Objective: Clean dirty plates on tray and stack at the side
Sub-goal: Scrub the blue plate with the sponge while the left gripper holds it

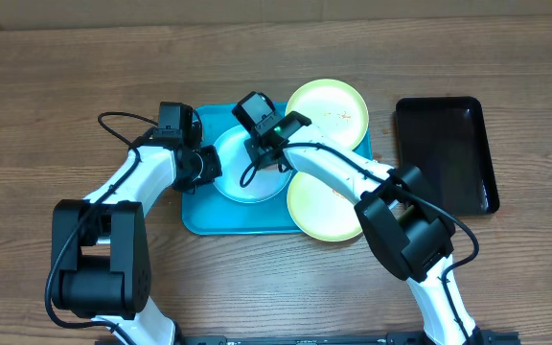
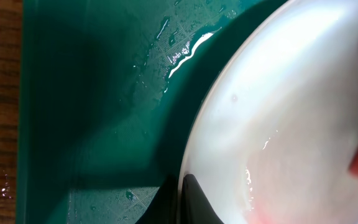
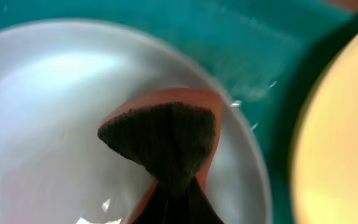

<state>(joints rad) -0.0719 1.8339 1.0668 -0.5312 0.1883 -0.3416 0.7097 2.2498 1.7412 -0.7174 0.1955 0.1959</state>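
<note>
The light blue plate (image 1: 241, 177) lies in the middle of the turquoise tray (image 1: 204, 218). My left gripper (image 1: 206, 165) is shut on its left rim, one finger on each side (image 2: 184, 198). My right gripper (image 1: 268, 146) is shut on an orange sponge with a dark scrub face (image 3: 166, 134), pressed onto the wet blue plate (image 3: 48, 106). One yellow-green plate (image 1: 332, 107) with small red smears sits at the tray's far right corner. The other yellow-green plate (image 1: 322, 209) overlaps the tray's near edge.
A narrow black tray (image 1: 446, 153) stands on the wooden table to the right. Water drops lie on the turquoise tray floor (image 2: 92, 93). A yellow-green plate's edge (image 3: 340, 137) is close to the right of the sponge.
</note>
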